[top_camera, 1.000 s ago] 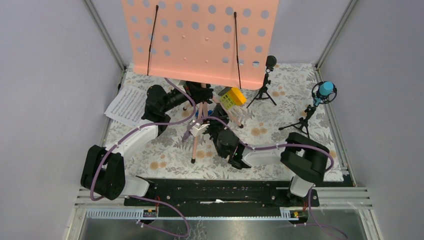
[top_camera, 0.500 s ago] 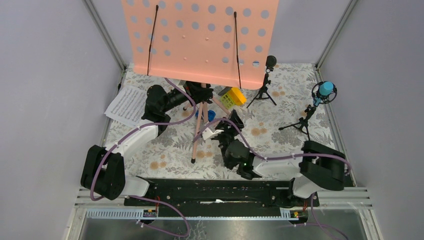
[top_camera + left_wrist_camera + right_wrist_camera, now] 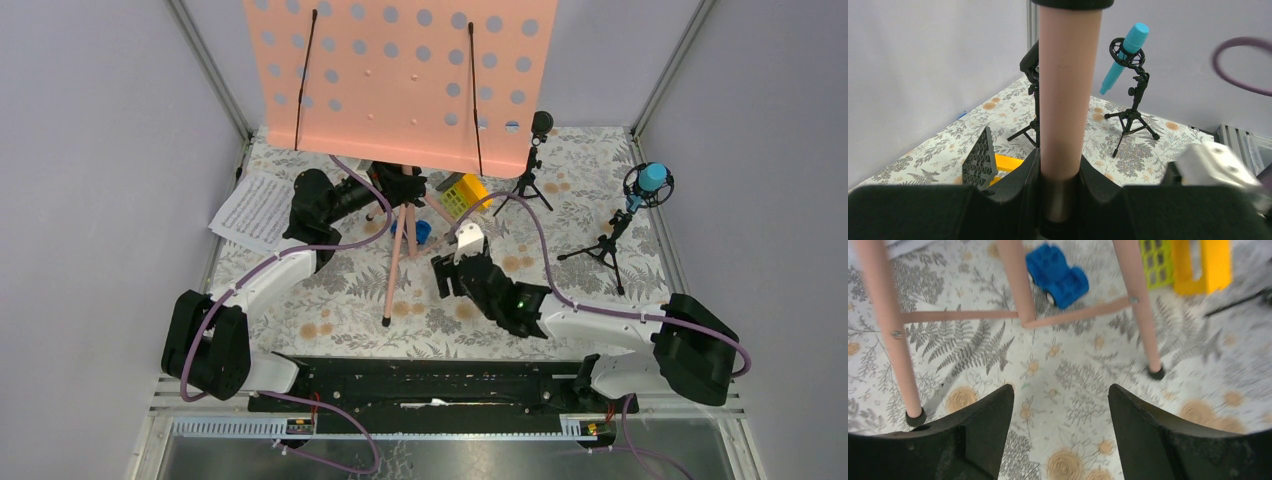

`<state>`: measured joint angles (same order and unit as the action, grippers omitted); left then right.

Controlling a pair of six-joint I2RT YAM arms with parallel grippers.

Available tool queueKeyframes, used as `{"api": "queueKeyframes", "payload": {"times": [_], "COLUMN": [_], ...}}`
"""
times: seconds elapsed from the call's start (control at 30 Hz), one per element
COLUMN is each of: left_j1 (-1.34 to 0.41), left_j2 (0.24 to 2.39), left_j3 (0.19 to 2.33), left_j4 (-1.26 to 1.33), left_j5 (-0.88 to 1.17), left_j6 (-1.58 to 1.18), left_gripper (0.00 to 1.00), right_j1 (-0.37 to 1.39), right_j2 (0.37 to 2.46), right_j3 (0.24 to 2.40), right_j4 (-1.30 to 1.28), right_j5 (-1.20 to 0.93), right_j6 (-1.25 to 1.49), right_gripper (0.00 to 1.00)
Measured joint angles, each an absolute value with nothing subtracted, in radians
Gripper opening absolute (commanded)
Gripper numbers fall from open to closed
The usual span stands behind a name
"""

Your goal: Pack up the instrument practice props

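Note:
The pink perforated music stand (image 3: 400,80) stands upright at the back, its tripod legs (image 3: 392,275) spread on the floral mat. My left gripper (image 3: 395,187) is shut on the stand's pink pole (image 3: 1065,95), under the desk. My right gripper (image 3: 450,265) is open and empty, low over the mat just right of the legs (image 3: 1020,285). The white sheet-music pages (image 3: 252,210) lie at the far left. The black mic (image 3: 540,125) and the blue mic (image 3: 650,180) stand on small black tripods at the right; both show in the left wrist view, blue mic (image 3: 1125,57).
A small blue toy car (image 3: 421,231) sits between the stand's legs, also in the right wrist view (image 3: 1057,274). A yellow-green toy block (image 3: 465,193) lies behind it. Grey walls close in the mat on three sides. The arm rail (image 3: 440,385) runs along the near edge.
My right gripper has drawn back from the stand's legs toward the near edge, the arm swinging out rightward. The left gripper and the stand have not moved.

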<state>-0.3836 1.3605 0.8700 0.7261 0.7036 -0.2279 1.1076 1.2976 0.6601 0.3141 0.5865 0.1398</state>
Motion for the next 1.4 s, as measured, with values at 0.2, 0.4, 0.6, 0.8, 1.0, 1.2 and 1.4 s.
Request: {"api": "queueKeyframes", "payload": {"times": [0.2, 0.4, 0.6, 0.8, 1.0, 1.2, 1.4], "left_j1": [-0.384, -0.384, -0.379, -0.359, -0.356, -0.355, -0.355], "left_j2": [1.361, 1.357, 1.329, 1.285, 1.247, 1.184, 1.066], "left_j3": [0.871, 0.871, 0.858, 0.807, 0.795, 0.794, 0.784], "left_j4": [0.723, 0.720, 0.683, 0.664, 0.624, 0.523, 0.375], "left_j5": [0.703, 0.703, 0.693, 0.683, 0.681, 0.613, 0.533], "left_j6": [-0.226, -0.224, -0.233, -0.247, -0.244, -0.249, -0.273], "left_gripper": [0.00, 0.18, 0.73, 0.99, 0.99, 0.99, 0.99], "right_j1": [1.000, 1.001, 1.001, 1.001, 1.001, 1.001, 1.001], "right_j2": [1.314, 1.331, 1.227, 1.083, 1.082, 1.031, 0.985], "right_j3": [0.670, 0.719, 0.698, 0.653, 0.631, 0.615, 0.615], "right_j4": [0.150, 0.053, 0.014, -0.034, -0.081, -0.101, -0.102], "right_j5": [0.335, 0.202, 0.226, 0.257, 0.271, 0.321, 0.385], "right_j6": [0.385, 0.451, 0.439, 0.407, 0.397, 0.385, 0.386], "right_gripper": [0.86, 0.94, 0.97, 0.97, 0.96, 0.96, 1.00]}}
